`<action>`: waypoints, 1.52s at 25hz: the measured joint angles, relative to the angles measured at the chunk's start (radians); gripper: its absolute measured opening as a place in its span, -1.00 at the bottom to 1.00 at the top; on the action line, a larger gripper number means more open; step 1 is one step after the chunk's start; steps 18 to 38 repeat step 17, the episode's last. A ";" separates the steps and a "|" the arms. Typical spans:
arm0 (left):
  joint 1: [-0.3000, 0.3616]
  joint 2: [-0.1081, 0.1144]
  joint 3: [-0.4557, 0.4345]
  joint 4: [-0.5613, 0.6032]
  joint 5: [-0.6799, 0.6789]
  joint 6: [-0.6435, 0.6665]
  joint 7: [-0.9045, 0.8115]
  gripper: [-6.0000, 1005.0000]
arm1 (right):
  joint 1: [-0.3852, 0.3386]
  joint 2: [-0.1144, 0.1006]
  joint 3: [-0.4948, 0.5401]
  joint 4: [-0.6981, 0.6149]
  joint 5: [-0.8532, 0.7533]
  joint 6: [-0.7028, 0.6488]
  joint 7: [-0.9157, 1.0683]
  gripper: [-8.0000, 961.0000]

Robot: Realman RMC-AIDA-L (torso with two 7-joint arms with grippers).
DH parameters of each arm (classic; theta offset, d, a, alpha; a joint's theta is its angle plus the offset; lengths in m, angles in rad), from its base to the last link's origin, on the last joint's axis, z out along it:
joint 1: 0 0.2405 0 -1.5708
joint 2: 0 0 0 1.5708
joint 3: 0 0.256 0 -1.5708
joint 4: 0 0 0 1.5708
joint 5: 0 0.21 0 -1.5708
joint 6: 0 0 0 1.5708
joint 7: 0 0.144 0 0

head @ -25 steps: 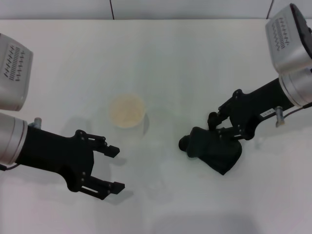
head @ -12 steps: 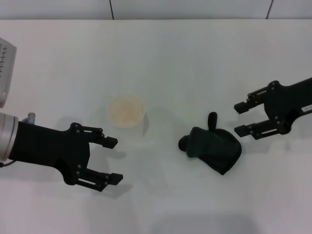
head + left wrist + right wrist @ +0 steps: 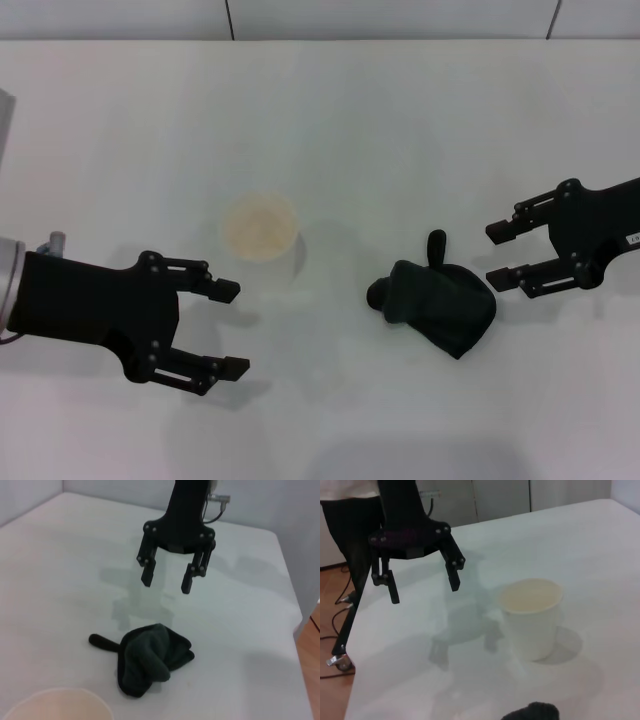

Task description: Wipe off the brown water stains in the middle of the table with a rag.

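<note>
The rag (image 3: 438, 303) lies in a dark lumpy heap on the white table (image 3: 400, 120), right of the middle. It also shows in the left wrist view (image 3: 150, 657) and at the edge of the right wrist view (image 3: 532, 712). My right gripper (image 3: 494, 256) is open and empty, just right of the rag and apart from it; the left wrist view shows it too (image 3: 166, 582). My left gripper (image 3: 236, 330) is open and empty at the front left; it also shows in the right wrist view (image 3: 424, 591). No brown stain shows on the table.
A white paper cup (image 3: 260, 230) with a pale tan inside stands left of the middle, between the left gripper and the rag; it also shows in the right wrist view (image 3: 532, 617). The table's far edge meets a grey wall (image 3: 400, 15).
My right gripper let go of the rag, opened and drew back to the right. The rag stayed where it lay. My left arm drew back slightly to the left.
</note>
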 joint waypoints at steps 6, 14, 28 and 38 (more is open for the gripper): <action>0.005 0.003 -0.002 0.002 -0.007 0.000 0.010 0.66 | 0.010 -0.007 0.010 0.025 0.009 0.001 0.000 0.19; -0.001 0.003 -0.003 0.002 -0.005 0.000 0.010 0.66 | 0.009 -0.003 0.011 0.026 0.009 0.006 0.000 0.19; 0.000 0.004 -0.009 0.002 -0.005 -0.001 0.011 0.66 | 0.010 -0.004 0.011 0.026 0.009 0.006 0.001 0.19; 0.000 0.004 -0.009 0.002 -0.005 -0.001 0.011 0.66 | 0.010 -0.004 0.011 0.026 0.009 0.006 0.001 0.19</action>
